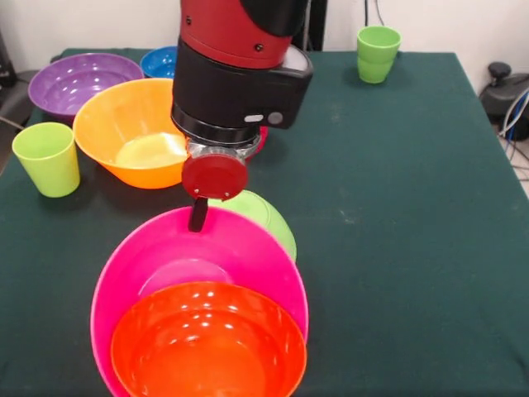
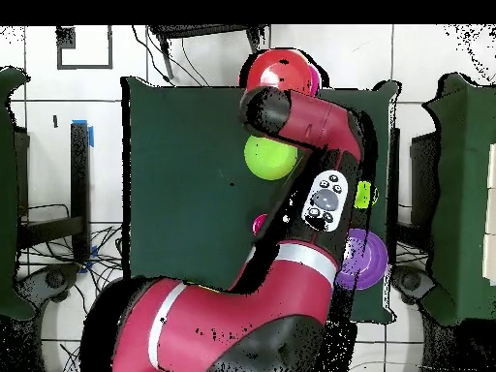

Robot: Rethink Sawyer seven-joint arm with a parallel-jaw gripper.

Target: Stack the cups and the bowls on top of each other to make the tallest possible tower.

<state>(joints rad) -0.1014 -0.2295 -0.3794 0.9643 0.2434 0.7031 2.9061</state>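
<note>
Gripping pink bowl's (image 1: pixel 165 248) far rim, fingers (image 1: pixel 198 217).

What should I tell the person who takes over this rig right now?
Gripper: shut on the far rim of the large pink bowl.
Tower: pink bowl, with an orange bowl nested inside.
On the table still: lime green bowl, yellow-orange bowl, purple bowl, blue bowl, two green cups.
Done: two bowls stacked. Left: all the rest.
</note>
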